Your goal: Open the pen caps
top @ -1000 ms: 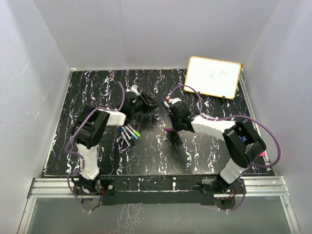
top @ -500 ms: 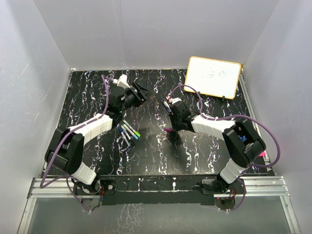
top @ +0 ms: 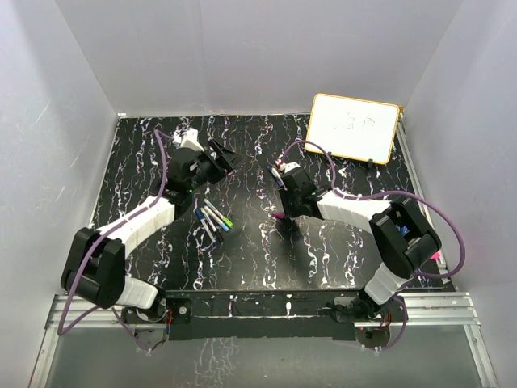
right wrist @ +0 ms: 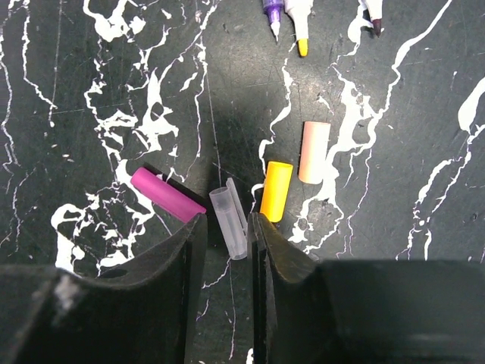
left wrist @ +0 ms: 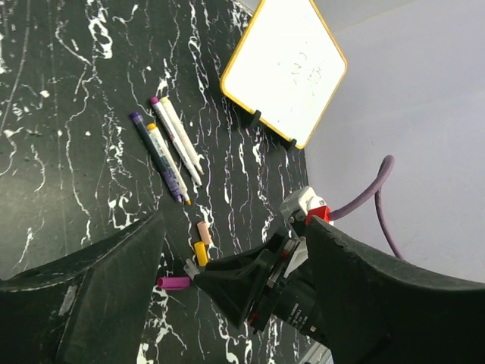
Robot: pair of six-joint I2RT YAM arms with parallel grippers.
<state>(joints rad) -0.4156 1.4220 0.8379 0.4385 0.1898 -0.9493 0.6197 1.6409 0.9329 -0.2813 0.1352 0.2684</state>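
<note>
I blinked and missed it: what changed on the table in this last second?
The left arm swung out to the left, pulling its jaws away from the right arm toward the far left; they now stand wide open, empty. The right arm, the pens, the loose caps and the whiteboard stayed put.

The black marbled table point(top: 258, 250) is carrying a whiteboard point(top: 353, 128) at its far right corner and bunched pens point(top: 213, 220) left of centre. Uncapped pens point(left wrist: 170, 144) are lying side by side mid-table, with a magenta cap point(right wrist: 167, 195), clear cap point(right wrist: 229, 218), yellow cap point(right wrist: 276, 190) and peach cap point(right wrist: 314, 152) lying near their tips.
</note>
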